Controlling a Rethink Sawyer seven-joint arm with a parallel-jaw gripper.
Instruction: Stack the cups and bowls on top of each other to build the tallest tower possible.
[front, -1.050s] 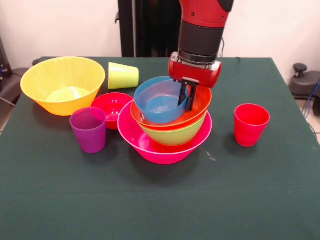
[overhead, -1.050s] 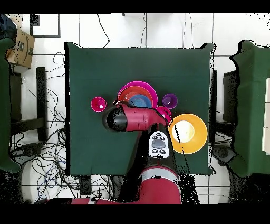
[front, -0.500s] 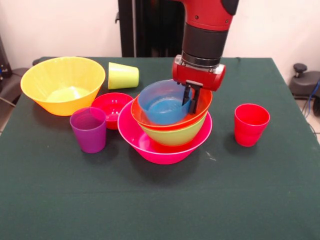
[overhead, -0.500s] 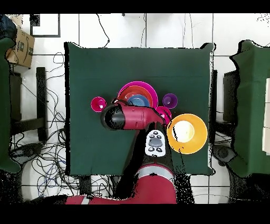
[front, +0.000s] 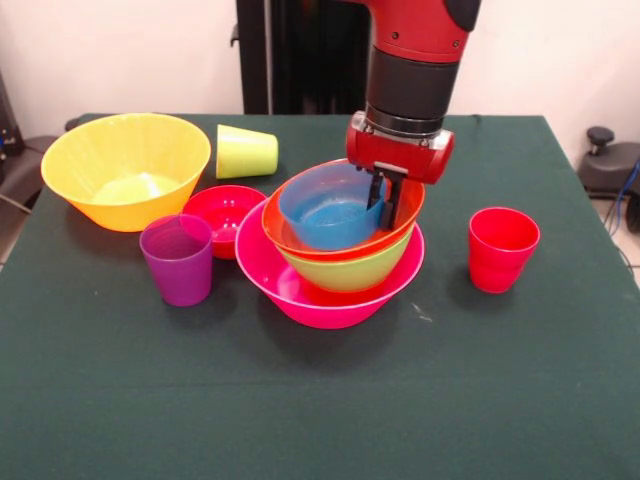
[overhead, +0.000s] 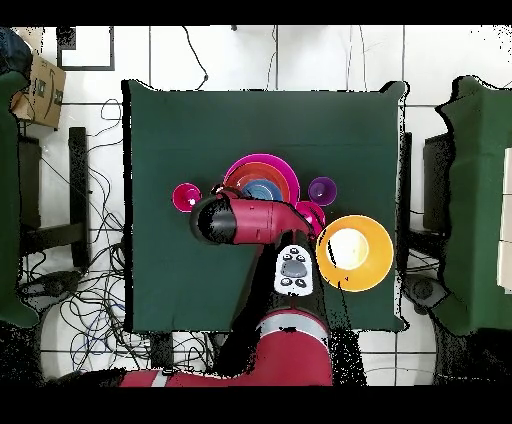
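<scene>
1. The blue bowl (front: 328, 210) has levelled out and now sits nested in the orange-red bowl (front: 400, 212), topping the tower (front: 300, 290).
2. The gripper (front: 384, 202) still grasps its right rim; release looks next.

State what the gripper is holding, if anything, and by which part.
The gripper holds the blue bowl by its rim, on the side toward the red cup.

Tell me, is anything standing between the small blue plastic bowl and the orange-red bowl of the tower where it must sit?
Nothing visible does. The small blue plastic bowl already lies inside the orange-red bowl of the tower, slightly tilted. The gripper is at the blue bowl's rim on the side toward the red plastic cup.
</scene>
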